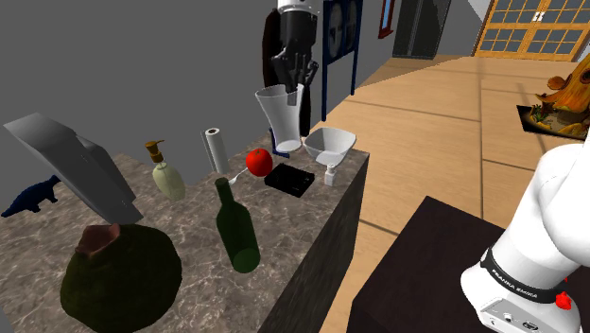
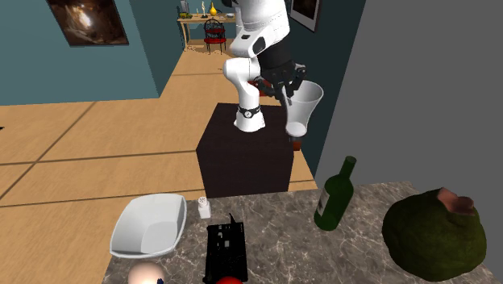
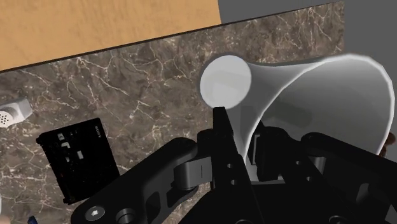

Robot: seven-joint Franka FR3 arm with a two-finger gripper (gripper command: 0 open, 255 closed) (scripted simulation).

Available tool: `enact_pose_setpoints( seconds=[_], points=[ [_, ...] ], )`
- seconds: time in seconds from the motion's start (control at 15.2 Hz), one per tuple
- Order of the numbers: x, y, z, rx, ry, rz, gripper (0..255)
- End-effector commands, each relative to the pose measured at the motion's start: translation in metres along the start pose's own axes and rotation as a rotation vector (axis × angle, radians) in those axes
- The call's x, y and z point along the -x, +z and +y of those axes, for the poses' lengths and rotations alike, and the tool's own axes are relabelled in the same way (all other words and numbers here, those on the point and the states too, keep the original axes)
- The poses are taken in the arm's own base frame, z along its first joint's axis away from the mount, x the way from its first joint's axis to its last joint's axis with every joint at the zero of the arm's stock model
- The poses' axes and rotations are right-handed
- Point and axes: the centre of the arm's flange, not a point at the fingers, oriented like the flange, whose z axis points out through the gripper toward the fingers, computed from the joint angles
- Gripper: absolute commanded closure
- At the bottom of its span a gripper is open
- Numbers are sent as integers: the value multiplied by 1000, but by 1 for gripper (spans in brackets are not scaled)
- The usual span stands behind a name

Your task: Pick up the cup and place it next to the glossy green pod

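Item: cup (image 1: pixel 281 121), translucent white, flared. It is clamped at the rim by the gripper (image 1: pixel 295 92), with one finger (image 3: pixel 222 146) set outside the wall and the other inside, so the jaws are closed on the wall. The long axis is held upright, parallel to the fingers. The wide mouth is turned up toward the palm. The narrow base is pointed down, beyond the fingertips, at the marble counter (image 3: pixel 146 76). Contact between base and counter cannot be told. Dark green pod (image 1: pixel 118 274): seen well apart from the jaws.

End effector (image 2: pixel 288 89) clasps pale cup (image 2: pixel 305 109) at rim, aloft above counter (image 2: pixel 282 234) (well apart from pod). Green bottle (image 2: pixel 334 198) stands upright near dark green pod (image 2: pixel 434 230).
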Motion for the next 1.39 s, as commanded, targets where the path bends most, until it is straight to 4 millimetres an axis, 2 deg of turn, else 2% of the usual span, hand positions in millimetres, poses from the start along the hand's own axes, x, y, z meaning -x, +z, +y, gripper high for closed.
enact_pose_setpoints(
  seconds=[0.0, 1.32],
  points=[
    [6, 10, -25, 0, 2, 0, 255],
    [53, 97, -269, 0, 2, 0, 255]
  ],
)
